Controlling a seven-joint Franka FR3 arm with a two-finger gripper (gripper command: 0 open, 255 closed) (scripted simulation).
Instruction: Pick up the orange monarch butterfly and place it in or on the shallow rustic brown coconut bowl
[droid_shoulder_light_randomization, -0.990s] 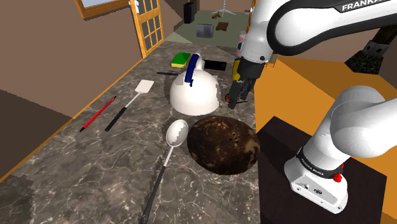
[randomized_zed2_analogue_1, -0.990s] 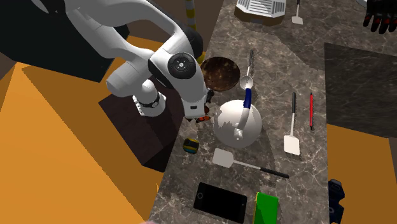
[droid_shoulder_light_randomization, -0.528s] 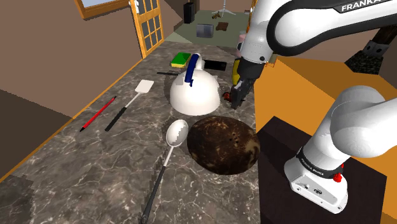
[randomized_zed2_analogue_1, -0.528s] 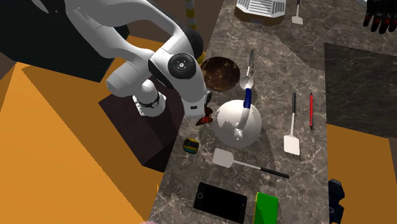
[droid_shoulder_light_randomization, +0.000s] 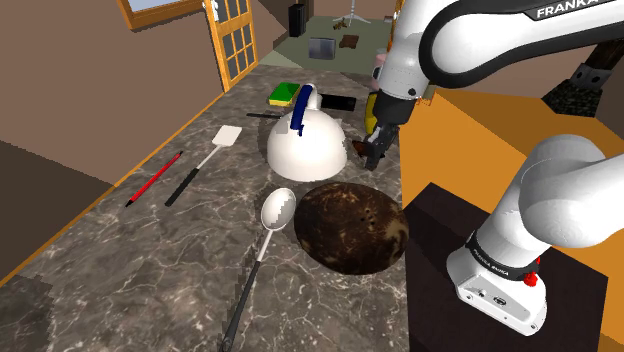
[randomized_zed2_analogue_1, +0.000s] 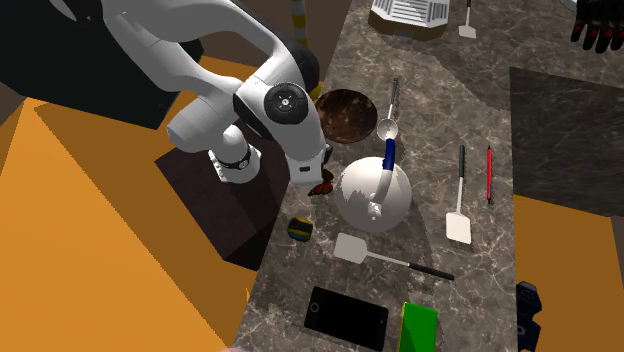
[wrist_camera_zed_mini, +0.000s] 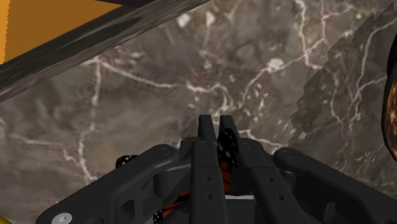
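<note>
Pincer (wrist_camera_zed_mini: 218, 137) clamped on the orange butterfly (wrist_camera_zed_mini: 224, 164), body nipped between nearly closed fingers (wrist_camera_zed_mini: 207, 127), apparently held clear of the marble counter (droid_shoulder_light_randomization: 150, 260) for carrying. In the shoulder view, white domed kettle (droid_shoulder_light_randomization: 305, 148) close at nine o'clock, drop-off past the marble just at three o'clock, brown coconut bowl (droid_shoulder_light_randomization: 350, 230) at six o'clock, empty. Open lane down to it; little room sideways.
</note>
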